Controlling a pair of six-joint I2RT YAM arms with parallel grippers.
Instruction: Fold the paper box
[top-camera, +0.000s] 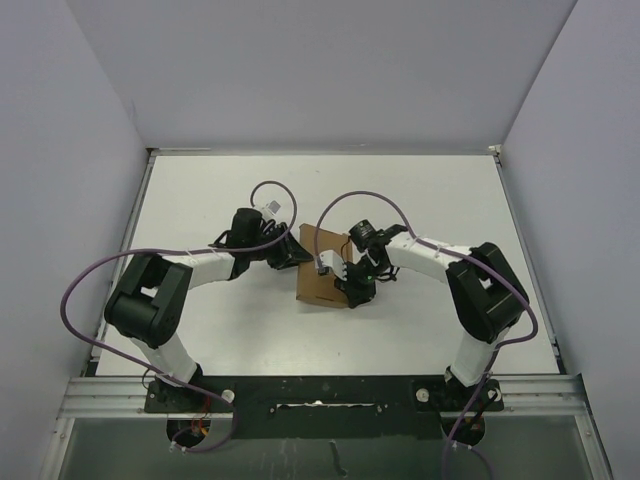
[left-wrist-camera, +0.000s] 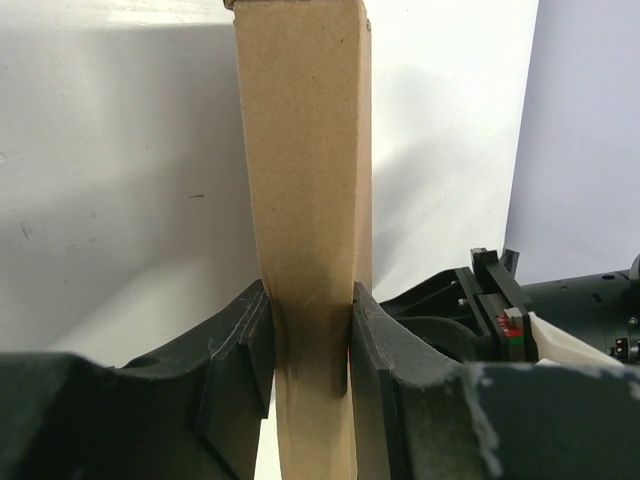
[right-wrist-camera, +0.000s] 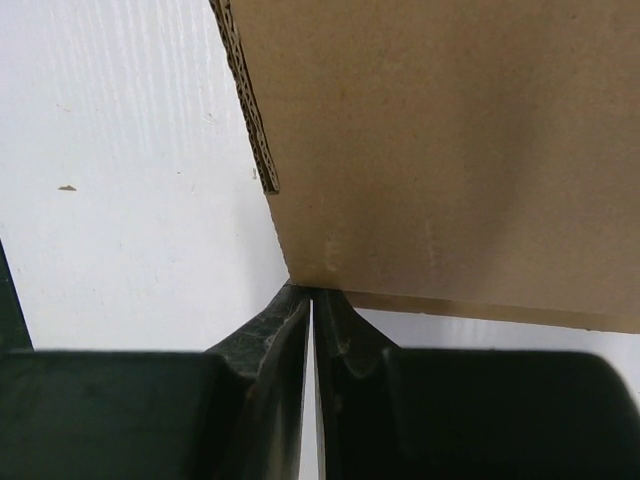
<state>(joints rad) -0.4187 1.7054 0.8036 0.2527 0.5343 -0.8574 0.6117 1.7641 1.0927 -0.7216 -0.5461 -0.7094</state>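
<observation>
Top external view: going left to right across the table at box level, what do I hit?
left arm → left claw → paper box → right claw → right arm

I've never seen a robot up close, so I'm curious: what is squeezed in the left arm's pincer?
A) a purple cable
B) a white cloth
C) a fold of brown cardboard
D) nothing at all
C: in the left wrist view, the left pincer has a dark finger pressed against each side of an upright fold of the paper box.
</observation>
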